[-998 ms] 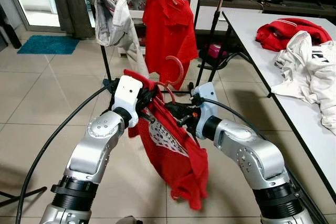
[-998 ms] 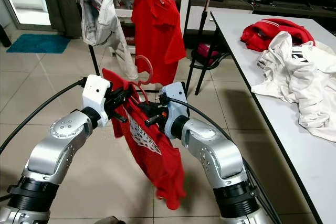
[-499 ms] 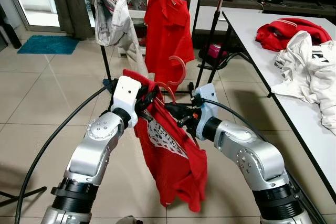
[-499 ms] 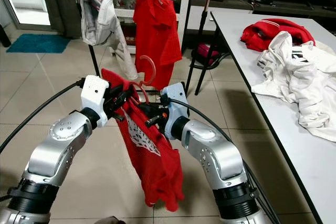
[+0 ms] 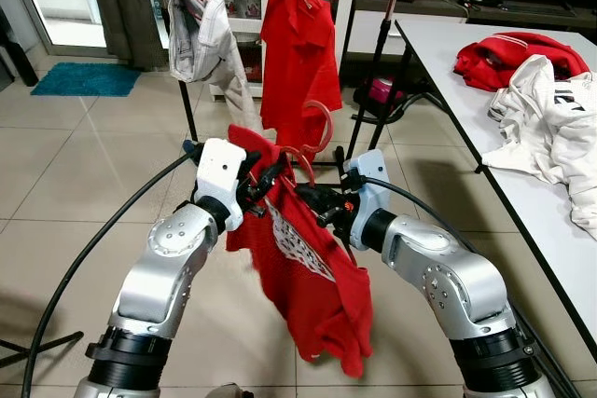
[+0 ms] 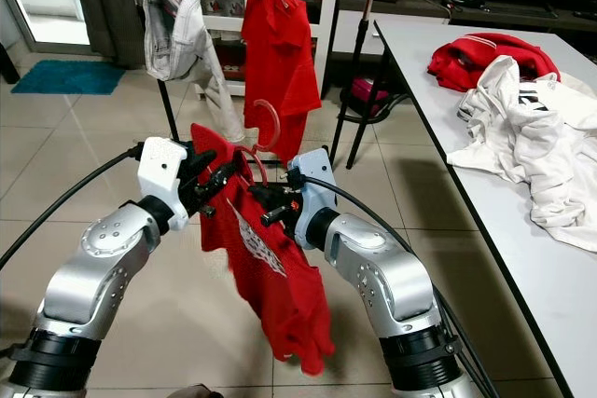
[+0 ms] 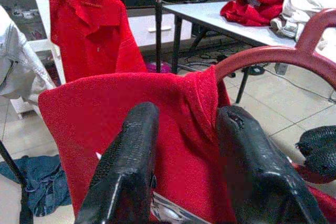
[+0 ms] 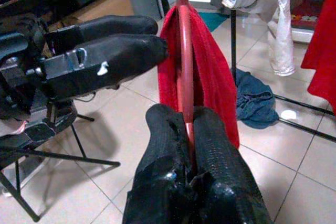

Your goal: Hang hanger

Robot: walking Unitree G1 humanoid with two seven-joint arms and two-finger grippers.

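Two silver arms with rounded metal shells dotted with small screw holes, each ending below in a ribbed black collar. White blocky wrist housings carry the left gripper (image 5: 264,177) and right gripper (image 5: 311,199), both with long black textured fingers. A black cable loops from each wrist.

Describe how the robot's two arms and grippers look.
Both arms are silver metal with black ribbed joint rings, white wrist housings and black cables trailing back. The left gripper and right gripper each have two long black textured fingers; the right wrist shows a small orange-red mark.
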